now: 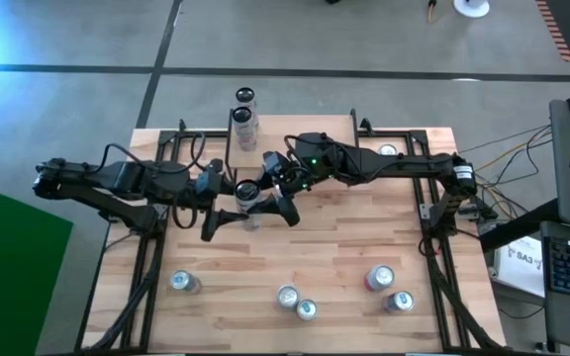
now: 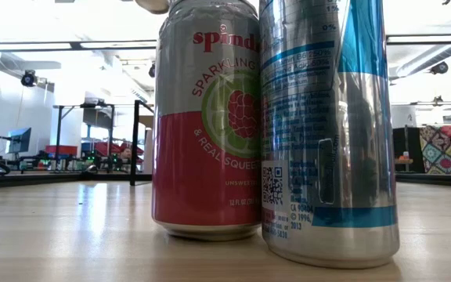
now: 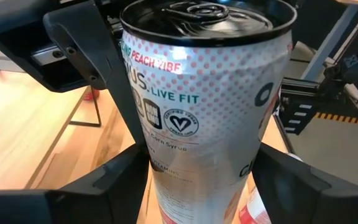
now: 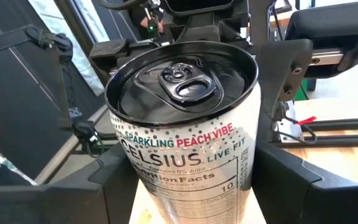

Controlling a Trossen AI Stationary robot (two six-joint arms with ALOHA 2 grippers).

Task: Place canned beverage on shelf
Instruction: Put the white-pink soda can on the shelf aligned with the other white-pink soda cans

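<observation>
- Celsius peach can [image 1: 248, 192] is held in the air above mid-table, between both grippers, upright, just in front of the shelf [image 1: 244, 148].
- Left gripper [image 1: 232, 203] has fingers [image 3: 114, 180] on either side of the can; looks like contact w/ the can wall, so I read it as clamped on it (a handoff grip, prob).
- Right gripper [image 1: 273, 194] also straddles the same can, fingers [image 4: 291, 180] flanking it; gap vs touch not resolvable, can't tell if it grips.
- Both on one can: likely a transfer btwn arms, since the shelf is nearer the left arm's reach.
- Shelf at the far table edge already carries two tall cans, one behind the other.
- Spare cans wait along the near edge: silver can [image 1: 183, 282], right-hand pair [image 1: 296, 303], and in the middle a Spindrift can [image 1: 379, 278] w/ a blue-silver can [image 1: 398, 301] beside it (these two fill the low view).
</observation>
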